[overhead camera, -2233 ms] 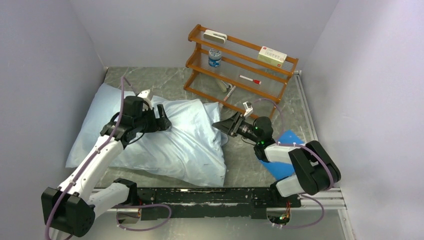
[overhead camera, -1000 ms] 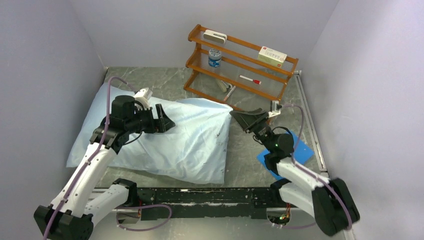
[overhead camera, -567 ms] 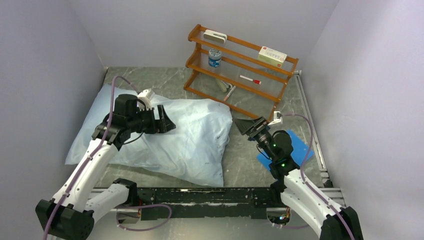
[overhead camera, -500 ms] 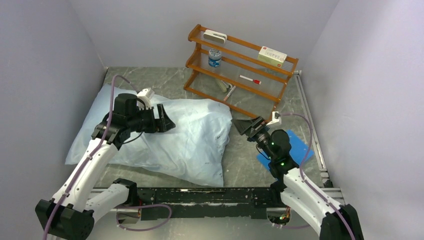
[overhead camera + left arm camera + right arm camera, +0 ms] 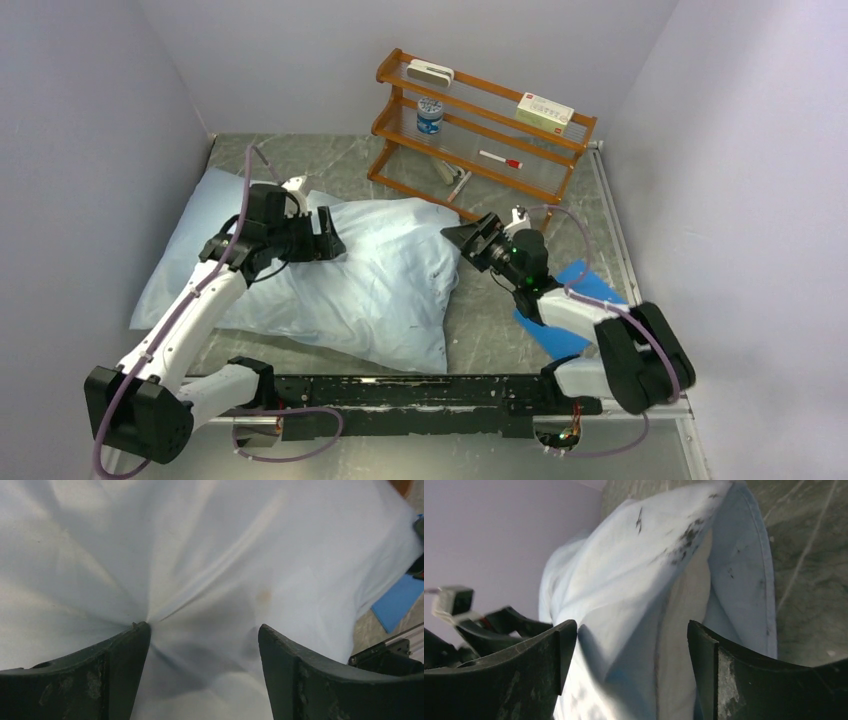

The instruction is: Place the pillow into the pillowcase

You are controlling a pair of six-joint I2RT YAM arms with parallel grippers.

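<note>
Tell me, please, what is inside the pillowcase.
At the open mouth of the pillowcase, an off-white strip of the pillow shows inside. The rest of the pillow is covered by the pillowcase, so how far it reaches cannot be seen.

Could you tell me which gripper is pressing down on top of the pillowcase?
The left gripper: its open fingers press creases into the pillowcase, while the right gripper, also open, faces its open end from the side.
</note>
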